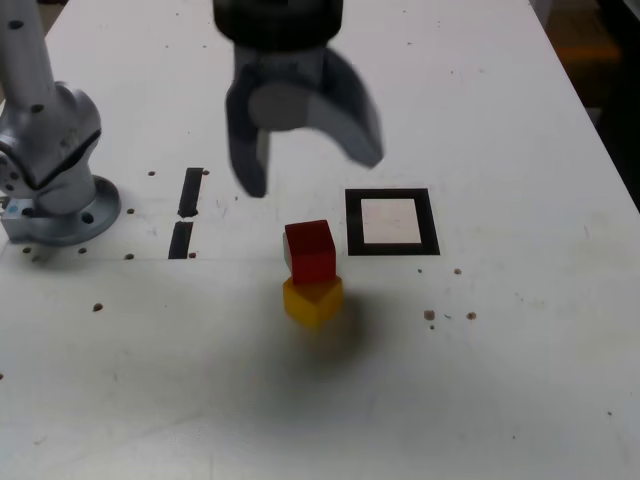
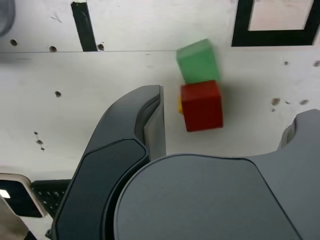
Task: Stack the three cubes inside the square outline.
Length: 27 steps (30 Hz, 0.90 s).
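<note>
The claw (image 1: pixel 308 170) hung over the counter (image 1: pixel 480 350) with its fingers spread wide and nothing between them. The red cube (image 2: pixel 202 106) lay below it, just out past the fingertips, and in the wrist view it showed in the gap between the two fingers rather than beside either one. In the exterior view the red cube stood lower in the picture than the claw, on the side toward that camera, and was turned only slightly. It looked to be resting on the yellow cube (image 1: pixel 313 303), which showed beneath it with a corner toward the exterior camera. The green cube (image 2: pixel 197 62) was close by the red one, on the side toward the square outline in the wrist view; whether the two touched could not be told.

The fingers were parted roughly across the exterior view, so the coming move probably called for a descent with the red cube kept centred. The green cube's closeness could have let a finger nudge it, or tip the red one off the yellow.

The square outline (image 1: pixel 429 222) lay down and to the exterior view's right of the claw, with no cube inside. Bare, pale, lightly speckled counter stretched beyond it. To the claw's other side were two black tape strips (image 1: pixel 191 192) and the arm's base (image 1: pixel 75 225), well apart from the cubes.
</note>
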{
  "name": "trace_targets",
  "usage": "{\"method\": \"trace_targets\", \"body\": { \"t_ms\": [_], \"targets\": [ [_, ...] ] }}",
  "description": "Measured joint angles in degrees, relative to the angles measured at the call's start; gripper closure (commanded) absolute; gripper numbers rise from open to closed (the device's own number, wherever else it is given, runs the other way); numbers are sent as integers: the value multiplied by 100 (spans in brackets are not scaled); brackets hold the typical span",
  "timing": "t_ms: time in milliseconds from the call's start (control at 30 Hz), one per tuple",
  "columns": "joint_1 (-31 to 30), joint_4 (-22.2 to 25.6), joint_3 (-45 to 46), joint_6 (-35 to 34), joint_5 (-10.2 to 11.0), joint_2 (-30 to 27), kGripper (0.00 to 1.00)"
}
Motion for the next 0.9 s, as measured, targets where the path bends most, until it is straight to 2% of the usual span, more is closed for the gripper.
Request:
{"method": "trace_targets", "body": {
  "t_ms": [67, 267, 400, 633, 900],
  "targets": [
    [-52, -91, 153, -70, -142, 44, 11],
    [-231, -330, 174, -104, -377, 324, 12],
    [-301, -543, 200, -117, -399, 546, 13],
    [-325, -922, 823, -207, -388, 649, 16],
    [-324, -1114, 887, -211, -377, 682, 29]
  ]
}}
